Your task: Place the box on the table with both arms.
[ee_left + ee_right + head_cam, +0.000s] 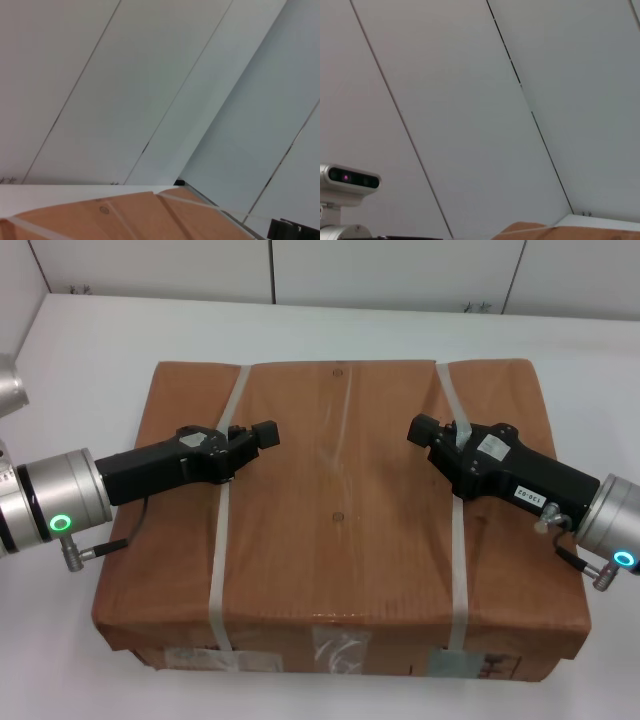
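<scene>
The brown cardboard box (340,520) fills the middle of the head view, over the white table (90,350). Two white straps (218,570) (457,570) run across it, with tape and pale labels on its near side. My left gripper (258,434) lies on top of the box, across the left strap, pointing inward. My right gripper (422,430) lies across the right strap, pointing inward. I cannot tell whether the box rests on the table. An edge of the box shows in the left wrist view (130,217) and in the right wrist view (530,231).
A panelled white wall (400,270) stands behind the table's far edge. White tabletop shows to the left, right and behind the box. My left wrist camera (350,182) shows in the right wrist view.
</scene>
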{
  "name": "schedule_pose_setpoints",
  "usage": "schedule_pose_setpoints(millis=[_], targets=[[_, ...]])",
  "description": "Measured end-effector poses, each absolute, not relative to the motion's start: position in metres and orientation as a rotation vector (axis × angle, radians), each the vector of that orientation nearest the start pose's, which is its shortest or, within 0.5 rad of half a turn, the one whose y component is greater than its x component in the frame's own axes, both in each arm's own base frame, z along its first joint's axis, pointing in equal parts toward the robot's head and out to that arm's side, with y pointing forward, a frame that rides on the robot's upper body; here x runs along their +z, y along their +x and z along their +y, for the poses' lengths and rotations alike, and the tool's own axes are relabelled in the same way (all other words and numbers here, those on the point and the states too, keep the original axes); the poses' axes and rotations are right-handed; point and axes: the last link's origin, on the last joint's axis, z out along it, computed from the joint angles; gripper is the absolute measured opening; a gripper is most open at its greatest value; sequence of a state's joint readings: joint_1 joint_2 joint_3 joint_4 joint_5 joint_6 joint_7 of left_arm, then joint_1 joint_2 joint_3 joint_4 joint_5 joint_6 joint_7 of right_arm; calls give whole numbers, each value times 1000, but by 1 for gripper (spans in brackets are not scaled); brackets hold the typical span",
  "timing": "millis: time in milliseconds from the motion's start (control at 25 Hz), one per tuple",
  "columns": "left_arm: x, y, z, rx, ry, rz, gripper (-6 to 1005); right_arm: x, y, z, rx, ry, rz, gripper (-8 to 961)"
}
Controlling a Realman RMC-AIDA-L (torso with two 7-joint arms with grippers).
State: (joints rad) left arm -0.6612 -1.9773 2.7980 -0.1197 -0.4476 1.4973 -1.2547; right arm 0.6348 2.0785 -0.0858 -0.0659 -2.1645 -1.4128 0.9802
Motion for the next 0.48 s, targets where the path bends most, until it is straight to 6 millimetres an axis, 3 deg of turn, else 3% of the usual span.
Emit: schedule_pose_setpoints(millis=[480], targets=[[-23, -275, 332, -1041, -2465, -1021, 0, -64, 251, 325, 1088, -2411, 774, 49]])
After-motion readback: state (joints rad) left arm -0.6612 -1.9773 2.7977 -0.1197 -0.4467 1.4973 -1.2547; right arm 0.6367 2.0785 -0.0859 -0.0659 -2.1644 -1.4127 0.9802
